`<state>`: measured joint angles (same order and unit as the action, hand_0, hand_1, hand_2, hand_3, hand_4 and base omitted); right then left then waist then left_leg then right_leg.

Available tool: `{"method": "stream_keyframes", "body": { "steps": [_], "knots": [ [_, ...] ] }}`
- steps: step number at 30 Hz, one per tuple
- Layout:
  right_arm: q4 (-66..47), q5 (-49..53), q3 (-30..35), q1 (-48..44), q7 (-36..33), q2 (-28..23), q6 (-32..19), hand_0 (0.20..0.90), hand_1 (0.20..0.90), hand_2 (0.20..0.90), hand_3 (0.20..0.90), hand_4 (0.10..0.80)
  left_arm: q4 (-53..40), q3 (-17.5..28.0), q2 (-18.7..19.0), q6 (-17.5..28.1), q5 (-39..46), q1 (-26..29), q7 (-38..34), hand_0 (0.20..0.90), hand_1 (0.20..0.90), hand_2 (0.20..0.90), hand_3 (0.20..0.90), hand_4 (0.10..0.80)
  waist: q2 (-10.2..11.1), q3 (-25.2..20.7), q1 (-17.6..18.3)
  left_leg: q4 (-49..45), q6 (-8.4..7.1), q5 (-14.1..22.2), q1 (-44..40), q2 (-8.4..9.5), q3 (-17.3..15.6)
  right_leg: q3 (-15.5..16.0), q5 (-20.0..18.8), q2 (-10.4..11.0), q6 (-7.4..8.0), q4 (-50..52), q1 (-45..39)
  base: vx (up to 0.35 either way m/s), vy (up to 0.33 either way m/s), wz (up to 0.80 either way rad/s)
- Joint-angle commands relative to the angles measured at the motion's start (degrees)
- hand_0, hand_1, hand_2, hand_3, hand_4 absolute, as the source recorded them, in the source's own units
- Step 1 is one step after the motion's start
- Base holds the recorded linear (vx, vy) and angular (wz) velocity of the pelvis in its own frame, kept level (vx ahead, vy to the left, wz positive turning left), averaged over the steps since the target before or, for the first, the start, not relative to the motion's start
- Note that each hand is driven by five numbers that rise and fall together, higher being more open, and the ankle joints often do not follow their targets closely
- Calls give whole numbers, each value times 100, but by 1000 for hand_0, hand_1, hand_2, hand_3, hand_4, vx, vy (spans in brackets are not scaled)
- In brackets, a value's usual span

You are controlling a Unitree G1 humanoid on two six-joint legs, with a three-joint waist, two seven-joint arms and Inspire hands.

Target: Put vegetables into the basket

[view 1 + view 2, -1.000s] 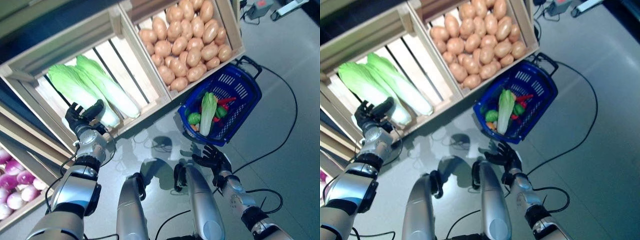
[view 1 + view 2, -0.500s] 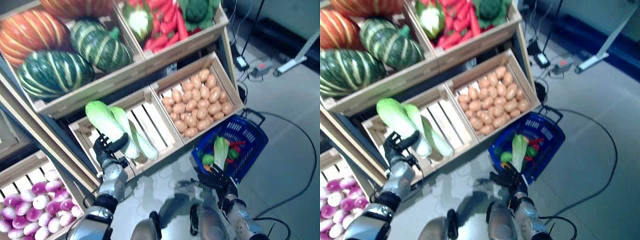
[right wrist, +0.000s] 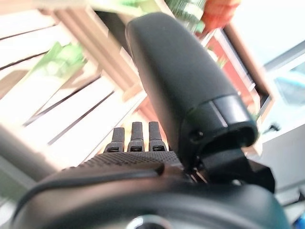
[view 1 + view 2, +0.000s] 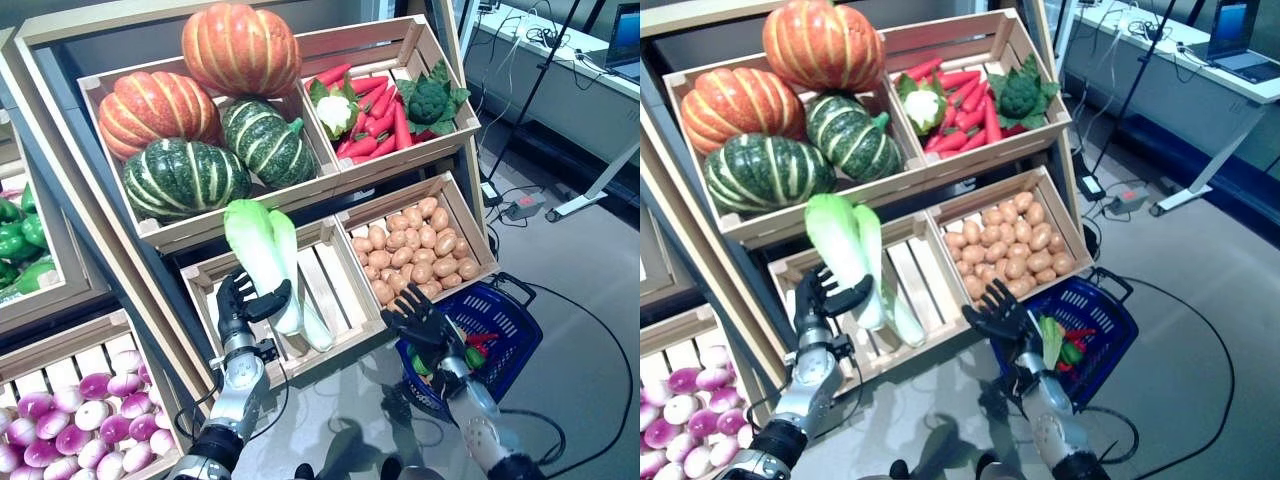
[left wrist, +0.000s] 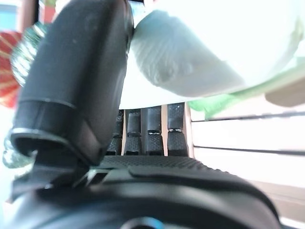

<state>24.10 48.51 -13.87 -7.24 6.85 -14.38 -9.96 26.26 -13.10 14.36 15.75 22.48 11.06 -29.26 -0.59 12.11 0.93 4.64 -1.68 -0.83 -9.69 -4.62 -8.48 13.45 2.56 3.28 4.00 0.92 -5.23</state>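
Note:
My left hand (image 4: 238, 302) reaches into the stand's lower middle crate (image 4: 205, 285), at the white base of a tall green-and-white napa cabbage (image 4: 252, 240). In the left wrist view the thumb (image 5: 81, 71) presses on the cabbage's white stem (image 5: 214, 47), with the fingers behind it. My right hand (image 4: 420, 318) is open with fingers spread, above the near left rim of the blue basket (image 4: 515, 325), which stands on the floor. Another napa cabbage (image 4: 1050, 340), a green vegetable (image 4: 1072, 353) and a red one (image 4: 1081, 334) lie in the basket.
The wooden stand (image 4: 150, 230) rises in tiers in front of me. Its lower right crate (image 4: 468, 215) is just beyond the right hand and next to the basket. Black cables (image 4: 600, 330) run over the grey floor on the right. A desk (image 4: 560, 60) stands at the back right.
The camera has tilted up, so the whole stand has come into view. My right hand has risen from the floor side of the basket to its near rim. My left hand stays at the cabbage.

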Motion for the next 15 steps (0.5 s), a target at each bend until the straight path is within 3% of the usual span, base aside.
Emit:
{"method": "stream_keyframes", "body": {
  "steps": [1, 8, 15],
  "knots": [
    [-457, 631, 196, -582, 698, 13, -119, 900, 900, 900, 900, 800, -1087, -295, 449, 1109, -997, 1102, 414, 300, 300, 300, 300, 400, 206, -849, -31, 36, 44, 493, 7, 379, -65, 166, -200, 226, 131, -592, -452, 0, 0, 0],
    [-309, 1588, 162, -1209, 1118, -166, 702, 900, 900, 900, 900, 800, -1424, -786, 599, 1183, -1366, 1333, 937, 300, 300, 300, 300, 400, 289, -921, -133, 36, 68, 572, -91, 365, -180, 188, -209, 220, 144, -592, -519, 27, -18, -4],
    [-134, 1859, 107, -1609, 1274, -259, 934, 900, 900, 900, 900, 800, -1645, -1142, 685, 1180, -1509, 1473, 1321, 300, 300, 300, 300, 400, 338, -942, -213, 36, 61, 607, -149, 345, -188, 182, -196, 197, 143, -592, -569, 35, -45, -2]
  ]
}}
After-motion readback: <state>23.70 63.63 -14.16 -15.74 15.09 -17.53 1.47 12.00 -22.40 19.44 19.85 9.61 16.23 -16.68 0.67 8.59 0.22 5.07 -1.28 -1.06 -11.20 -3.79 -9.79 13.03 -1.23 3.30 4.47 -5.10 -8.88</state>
